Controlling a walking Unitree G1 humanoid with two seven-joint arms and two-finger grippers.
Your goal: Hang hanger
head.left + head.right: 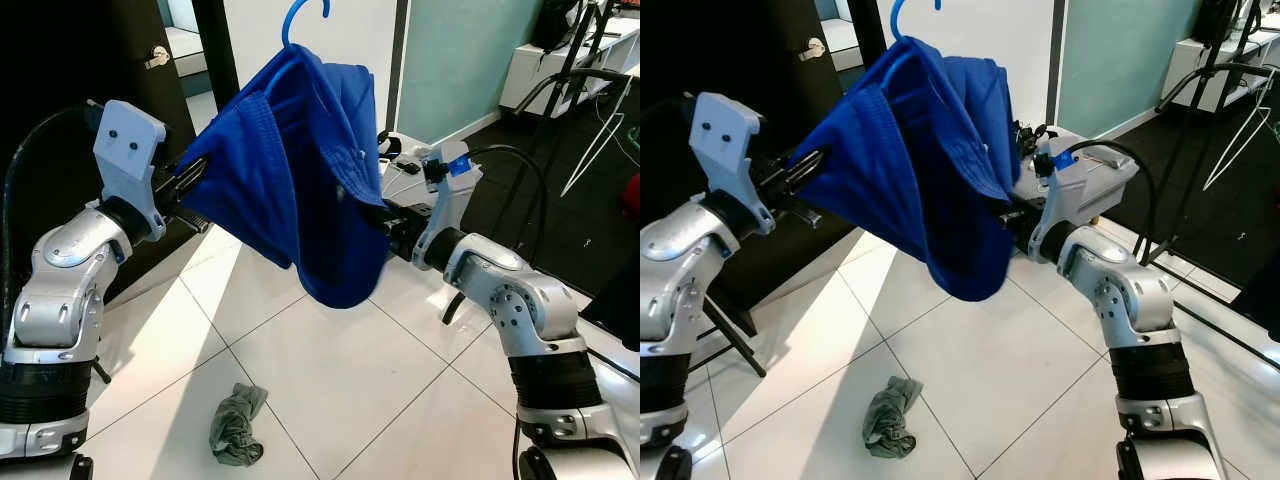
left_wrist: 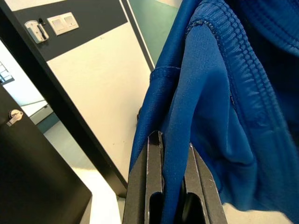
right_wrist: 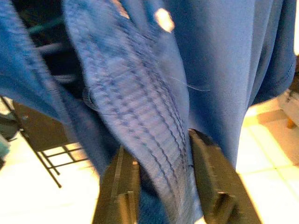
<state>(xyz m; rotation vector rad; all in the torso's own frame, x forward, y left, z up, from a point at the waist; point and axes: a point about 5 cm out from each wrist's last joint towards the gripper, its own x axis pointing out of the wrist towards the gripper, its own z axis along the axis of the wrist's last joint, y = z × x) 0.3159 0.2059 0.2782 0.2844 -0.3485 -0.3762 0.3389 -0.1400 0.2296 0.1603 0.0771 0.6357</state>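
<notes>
Held up between both arms over a white tiled floor [image 1: 330,370]: a blue garment [image 1: 300,190], draped on a blue hanger [image 1: 300,18] whose hook pokes up above the cloth, hooked on nothing visible. Hanging in folds, lowest bulge sagging toward the right arm's side. No readable writing, brand or label on the fabric.

Behind at the robot's left, a black door [image 1: 60,60] with a round silver knob [image 1: 157,56]; farther right a white wall panel and a pale green wall [image 1: 460,50]. In the left wrist view, a white double switch plate [image 2: 64,22] on a dark band of wall, with no legible marking.

At the garment's left edge, the left gripper [image 2: 170,154], black fingers [image 2: 154,163] closed on a fold of the blue cloth, fabric running up between them.

At the garment's right edge, the right gripper [image 3: 161,163], fingers [image 3: 208,168] pinched on a ribbed, stitched band of the same cloth.

On the floor below, well apart from the arms, a small crumpled grey-green cloth [image 1: 236,425].
</notes>
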